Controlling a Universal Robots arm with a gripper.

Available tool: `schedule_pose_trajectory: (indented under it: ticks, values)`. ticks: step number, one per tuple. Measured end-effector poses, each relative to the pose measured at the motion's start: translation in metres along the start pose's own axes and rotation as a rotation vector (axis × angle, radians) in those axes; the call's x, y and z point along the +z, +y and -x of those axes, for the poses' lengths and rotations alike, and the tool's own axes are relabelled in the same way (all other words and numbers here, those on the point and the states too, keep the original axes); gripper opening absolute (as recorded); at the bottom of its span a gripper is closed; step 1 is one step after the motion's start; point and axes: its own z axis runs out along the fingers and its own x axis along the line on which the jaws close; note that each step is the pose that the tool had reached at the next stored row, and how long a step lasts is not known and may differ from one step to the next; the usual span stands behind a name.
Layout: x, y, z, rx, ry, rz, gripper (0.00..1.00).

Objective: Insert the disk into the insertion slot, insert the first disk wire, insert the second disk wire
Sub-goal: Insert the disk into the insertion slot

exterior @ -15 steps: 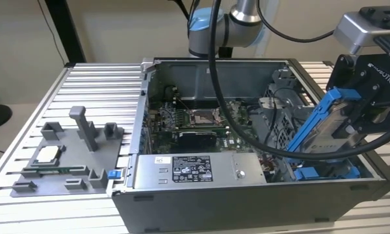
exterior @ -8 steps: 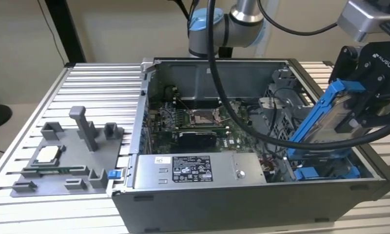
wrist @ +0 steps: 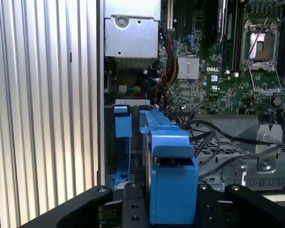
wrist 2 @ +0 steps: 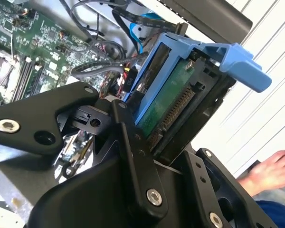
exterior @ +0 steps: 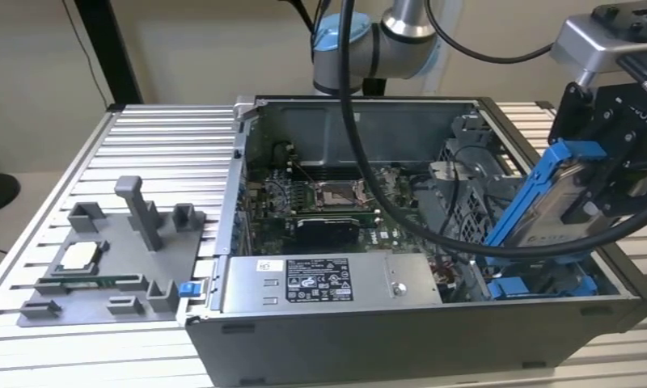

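My gripper [exterior: 595, 182] is shut on the disk [exterior: 550, 202], a silver drive in a bright blue frame. It holds the disk tilted above the front corner of the open computer case [exterior: 410, 339], at the exterior view's right. Below it lies the insertion slot [exterior: 539, 287], a bay with blue rails. The second wrist view has the disk [wrist 2: 173, 90] with its green board and connector row between my black fingers [wrist 2: 128, 137]. Looking down in the first wrist view, the blue frame [wrist: 168, 156] hangs over the bay, beside a blue rail [wrist: 122, 142]. Loose black cables [wrist: 218, 137] lie on the drive cage.
A grey labelled power-supply box [exterior: 323, 283] runs along the case front, with the motherboard [exterior: 323, 202] behind it. A grey fixture plate [exterior: 107, 267] sits on the slatted table at the exterior view's left. A person's hand [wrist 2: 275, 166] rests outside the case.
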Motion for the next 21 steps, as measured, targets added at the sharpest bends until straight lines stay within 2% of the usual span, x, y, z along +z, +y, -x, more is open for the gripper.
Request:
schedule_pose_trajectory:
  ticks: [6,13,21]
  values:
    - [0.0067,0.0009,-0.0009,0.0,0.0047,-0.0001,0.0]
    - [0.0115,0.0024,-0.003,0.001,0.0065,-0.0002,0.0]
    - [0.0239,0.0049,-0.0044,0.004,0.01,-0.0006,0.0]
